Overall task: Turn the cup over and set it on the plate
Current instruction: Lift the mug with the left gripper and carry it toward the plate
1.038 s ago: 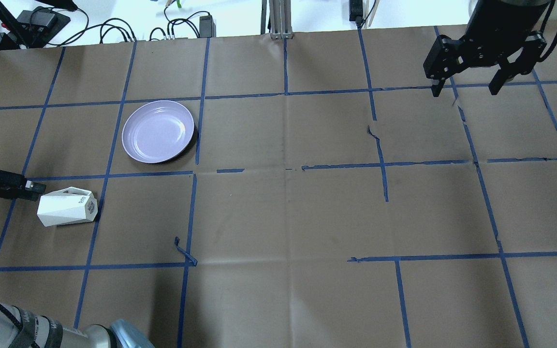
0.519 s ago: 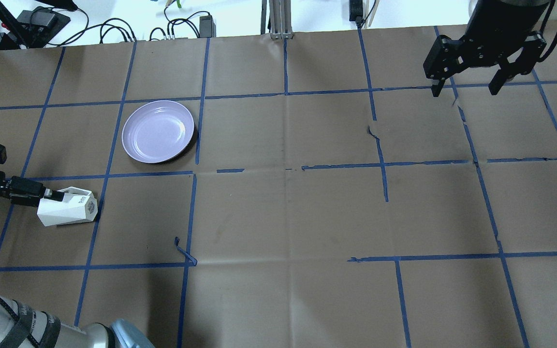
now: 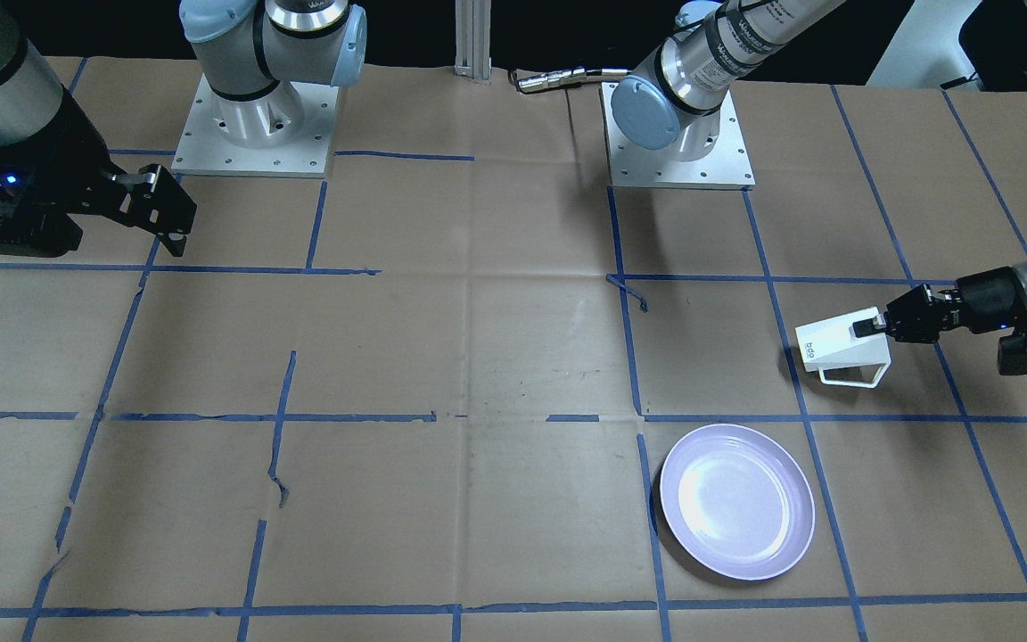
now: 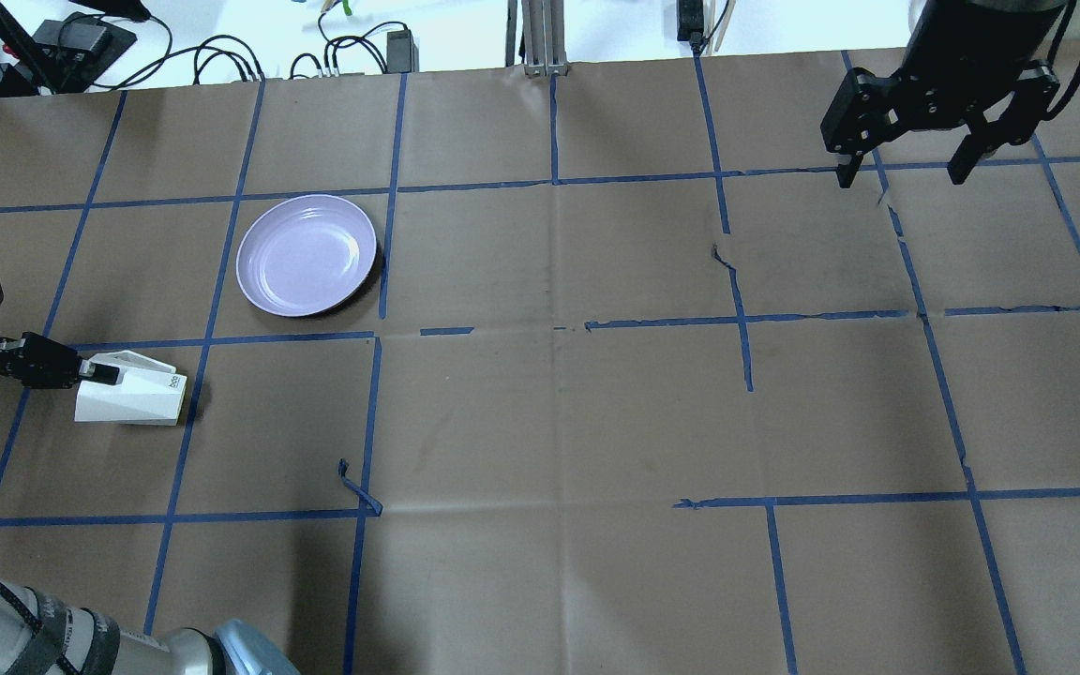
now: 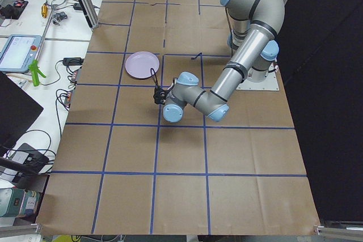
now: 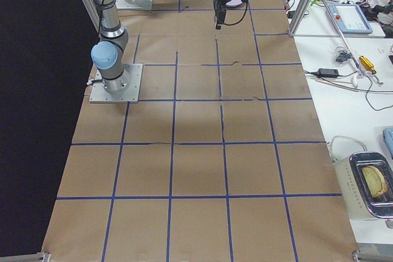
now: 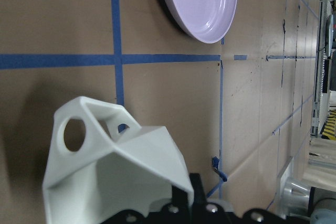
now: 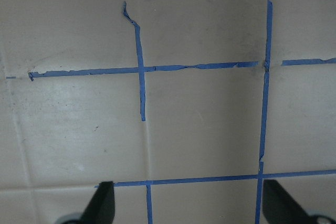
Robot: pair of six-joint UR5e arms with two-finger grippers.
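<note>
Overhead exterior view: the cup (image 4: 132, 401) lies horizontal near the left edge of the table (image 4: 549, 422), its mouth end toward the left gripper (image 4: 101, 375) and its base toward the table's middle.
Left gripper: closed on the cup's wall at the rim – it reaches in slanted downward and low over the paper.
Handle (image 7: 97, 121): turned toward the plate's side (clearest from the left wrist).
Table contact: cannot tell whether the cup rests or hangs just clear.
Plate (image 4: 307, 253): right way up, near the cup but apart, on its far side.
Right gripper (image 4: 906, 169): jaws spread wide – above the table's far right, well apart from both.
</note>
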